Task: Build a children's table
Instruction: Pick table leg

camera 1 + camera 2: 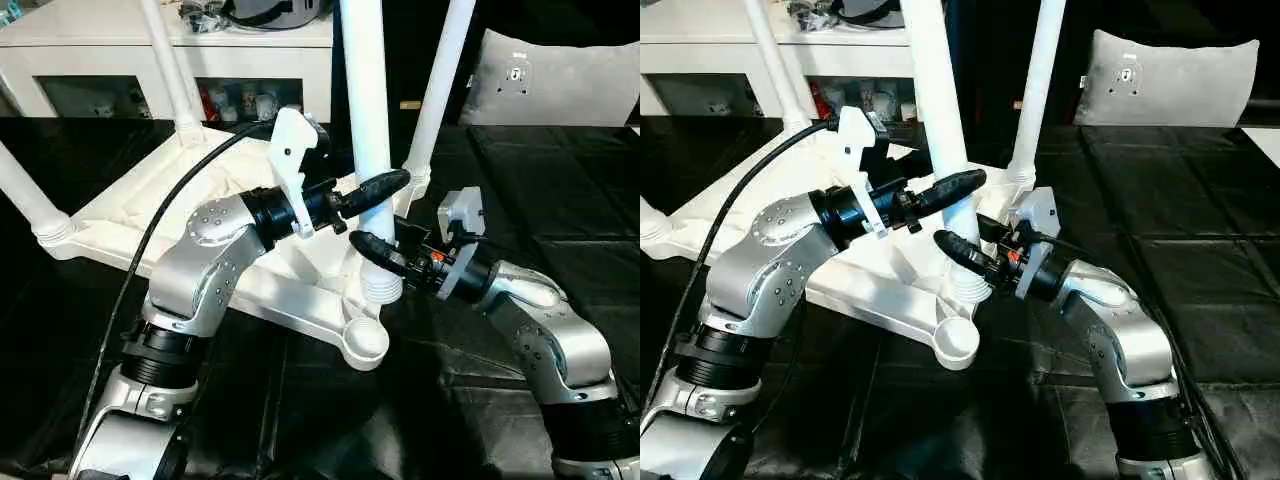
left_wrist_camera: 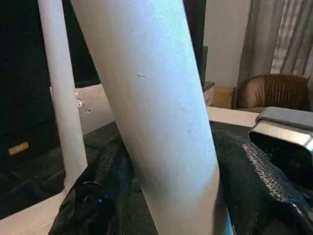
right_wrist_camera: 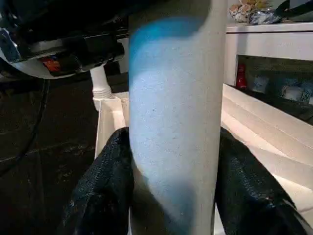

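The children's table top (image 1: 150, 215) lies upside down on the black cover, white and ribbed. Three white legs stand in its corner sockets: far left (image 1: 25, 195), back left (image 1: 170, 75) and back right (image 1: 440, 80). A fourth leg (image 1: 366, 90) stands nearly upright at the near corner. My left gripper (image 1: 372, 190) is shut on it, with my right gripper (image 1: 378, 255) shut on it just below. Black fingers (image 2: 98, 196) press both sides of the tube in the wrist views. The leg's ribbed end (image 1: 381, 290) hangs just behind the empty round socket (image 1: 366, 338).
A white cabinet (image 1: 120, 40) with glass doors stands behind the table top. A grey cushion (image 1: 560, 80) lies at the back right. A black cable (image 1: 150, 230) arcs over my left forearm. The black-covered surface (image 1: 560, 200) stretches to the right.
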